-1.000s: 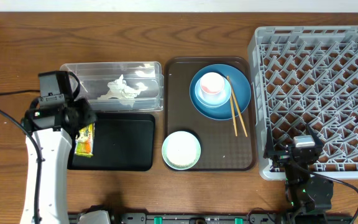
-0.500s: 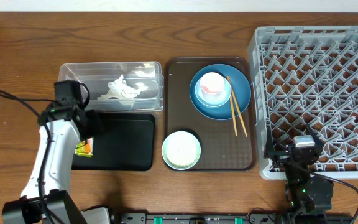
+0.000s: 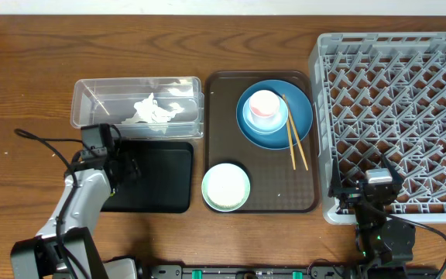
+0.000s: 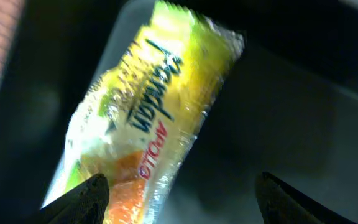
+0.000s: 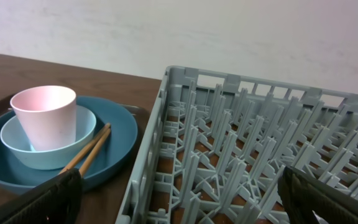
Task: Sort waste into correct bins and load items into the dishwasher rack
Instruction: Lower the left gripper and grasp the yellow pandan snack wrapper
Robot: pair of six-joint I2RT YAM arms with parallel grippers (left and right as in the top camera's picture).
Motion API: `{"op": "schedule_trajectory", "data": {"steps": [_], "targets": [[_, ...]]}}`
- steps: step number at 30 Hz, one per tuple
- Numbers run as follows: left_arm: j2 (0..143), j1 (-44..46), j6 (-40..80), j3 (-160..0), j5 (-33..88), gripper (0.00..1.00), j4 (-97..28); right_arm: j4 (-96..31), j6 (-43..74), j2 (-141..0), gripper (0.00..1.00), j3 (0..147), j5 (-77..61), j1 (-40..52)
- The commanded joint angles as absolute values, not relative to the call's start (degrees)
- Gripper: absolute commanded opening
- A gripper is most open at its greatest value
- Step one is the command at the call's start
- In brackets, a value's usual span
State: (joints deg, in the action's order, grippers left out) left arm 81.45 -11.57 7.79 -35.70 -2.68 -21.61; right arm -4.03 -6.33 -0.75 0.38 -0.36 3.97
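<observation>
Sorting the waste looks like the step in hand. The snack wrapper (image 4: 148, 118) lies flat in the black tray (image 3: 161, 182), close to its left wall, and the left gripper (image 4: 179, 196) hangs just above it with its fingers spread, pinching nothing. Crumpled tissue (image 3: 152, 111) sits in the clear tub (image 3: 91, 105) just behind. The next move, I judge, calls for lowering the left gripper and closing it on the snack wrapper, though the tub wall stands just behind the wrist. The right gripper (image 5: 185, 199), spread wide and empty, rests at the near-left corner of the dishwasher rack (image 3: 409, 101). The pink cup (image 3: 264, 103), blue plate (image 3: 300, 116) and chopsticks (image 3: 294, 139) lie just beside the rack's rim. Bare table to the left and along the front gives turning room.
</observation>
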Motion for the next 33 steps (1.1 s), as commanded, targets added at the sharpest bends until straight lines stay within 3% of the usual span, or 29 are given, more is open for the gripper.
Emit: {"op": "schedule_trajectory", "data": {"steps": [1,14,24,31,33], "targets": [[81.95,-11.88,7.07,-35.09,1.91,0.77,-22.44,-4.27,-6.48,-0.71,0.99,0.32,-0.01,4.62],[76.53,-11.88,7.09,-35.16,14.15,0.62,-25.26,-4.29,-6.48,-0.71,0.99,0.32,-0.01,4.62],[63.61,-11.88,7.11,-35.27,12.12,0.62,-29.12,-4.29,-6.48,-0.71,0.99,0.32,-0.01,4.62],[66.0,-11.88,11.09,-33.71,2.02,0.63,-30.46,-4.29,-6.5,-0.71,0.99,0.32,-0.01,4.62],[68.27,-11.88,11.27,-32.75,2.09,0.68,-28.99,-4.27,-6.5,-0.71,0.99,0.32,-0.01,4.62]]}}
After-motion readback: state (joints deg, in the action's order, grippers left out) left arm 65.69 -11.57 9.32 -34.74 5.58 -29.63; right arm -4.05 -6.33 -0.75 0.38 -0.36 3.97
